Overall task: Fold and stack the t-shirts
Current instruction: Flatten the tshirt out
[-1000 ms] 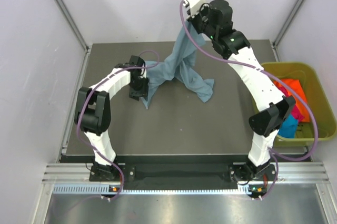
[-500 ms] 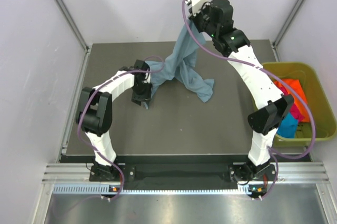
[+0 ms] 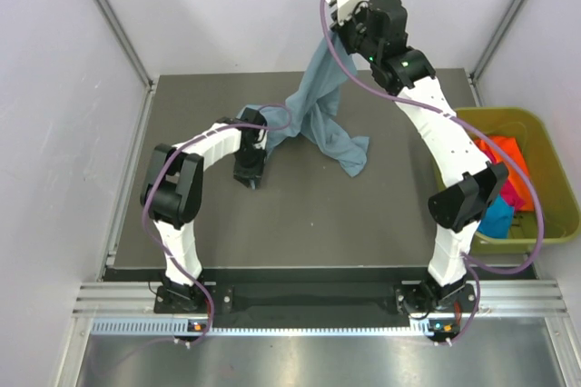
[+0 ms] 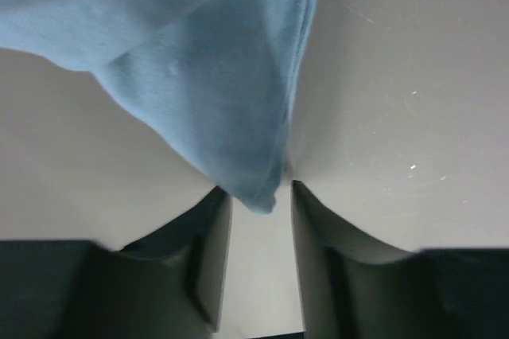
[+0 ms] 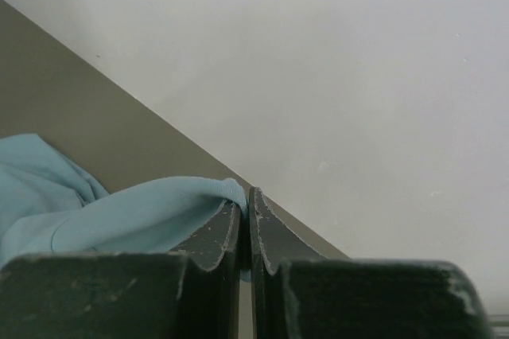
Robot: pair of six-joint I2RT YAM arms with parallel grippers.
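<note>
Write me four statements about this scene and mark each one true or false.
1. The right gripper is shut on the grey-blue t-shirt. True.
2. The grey-blue t-shirt lies folded flat. False: it hangs lifted from the right gripper, its lower part crumpled.
3. The left gripper is clamped shut. False: its jaws stand apart at a corner of the cloth.
4. The bin holds an orange t-shirt. True.
</note>
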